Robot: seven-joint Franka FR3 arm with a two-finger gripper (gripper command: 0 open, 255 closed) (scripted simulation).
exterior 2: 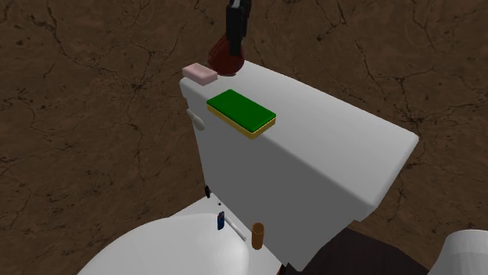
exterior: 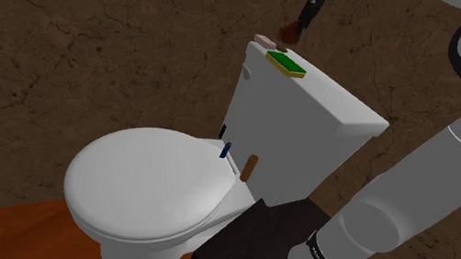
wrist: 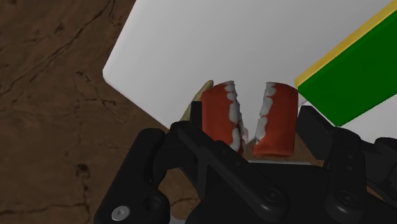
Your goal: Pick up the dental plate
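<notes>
The dental plate (wrist: 249,118) is red with white teeth, two halves hinged apart. My black gripper (wrist: 251,124) is shut on it, one finger against each red outer side. In the shoulder view the dental plate (exterior: 287,35) sits in the gripper (exterior: 293,31) over the far corner of the white toilet tank lid (exterior: 339,100). In the second exterior view the gripper (exterior 2: 231,48) comes down from above onto the dental plate (exterior 2: 225,61). I cannot tell whether the plate touches the tank lid (exterior 2: 328,144).
A pink soap bar (exterior 2: 199,73) lies beside the plate at the lid's corner. A green sponge with a yellow underside (exterior 2: 241,112) lies on the lid closer in. Below are the shut toilet seat (exterior: 152,182), a small blue item (exterior: 226,148) and a brown one (exterior: 248,168). Brown walls surround.
</notes>
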